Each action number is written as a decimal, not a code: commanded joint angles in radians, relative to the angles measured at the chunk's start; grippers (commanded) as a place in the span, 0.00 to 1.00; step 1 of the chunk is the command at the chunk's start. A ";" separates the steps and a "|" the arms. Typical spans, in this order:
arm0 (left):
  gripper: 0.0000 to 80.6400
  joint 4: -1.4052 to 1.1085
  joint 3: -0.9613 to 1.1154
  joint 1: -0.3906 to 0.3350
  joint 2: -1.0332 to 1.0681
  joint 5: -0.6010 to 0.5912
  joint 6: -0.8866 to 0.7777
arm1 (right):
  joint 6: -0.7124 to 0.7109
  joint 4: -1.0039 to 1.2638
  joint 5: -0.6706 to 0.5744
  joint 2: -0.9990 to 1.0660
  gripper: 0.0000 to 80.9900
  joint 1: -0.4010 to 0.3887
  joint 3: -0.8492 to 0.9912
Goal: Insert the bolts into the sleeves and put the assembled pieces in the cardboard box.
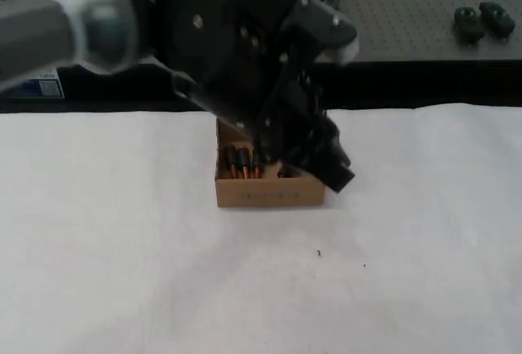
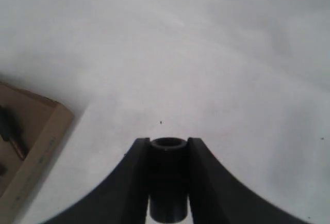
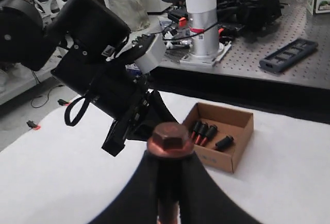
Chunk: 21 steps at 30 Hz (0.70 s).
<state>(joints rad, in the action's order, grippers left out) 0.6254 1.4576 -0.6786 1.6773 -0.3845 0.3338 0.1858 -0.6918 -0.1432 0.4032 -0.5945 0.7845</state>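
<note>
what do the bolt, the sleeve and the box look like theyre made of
Bolt: metal by the look, copper-coloured, with a dull sheen on its hexagonal head.
Sleeve: matte black with no shine, probably plastic or rubber; the pictures cannot settle which.
Cardboard box: plain brown cardboard, with flat matte walls and thin cut edges.

L claw (image 2: 167, 149) clamped on sleeve (image 2: 167, 188); R claw (image 3: 170, 164) clamped on bolt (image 3: 170, 140).
</note>
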 commanded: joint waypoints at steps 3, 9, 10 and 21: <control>0.01 -0.020 -0.020 -0.008 -0.160 -0.050 -0.075 | 0.000 0.143 -0.093 0.065 0.04 0.004 0.006; 0.01 -0.225 -0.230 -0.008 -0.316 -0.053 -0.193 | 0.047 0.321 -0.158 0.164 0.04 0.004 0.006; 0.01 -0.282 -0.283 -0.008 -0.349 -0.053 -0.223 | 0.046 0.340 -0.181 0.183 0.04 0.001 0.006; 0.01 -0.765 -0.760 -0.008 -0.678 -0.050 -0.432 | 0.037 0.556 -0.317 0.386 0.04 -0.091 0.006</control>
<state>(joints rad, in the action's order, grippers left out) 0.0261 0.8217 -0.6826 1.0838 -0.4298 -0.0352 0.2309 -0.2064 -0.4235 0.7623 -0.6614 0.7826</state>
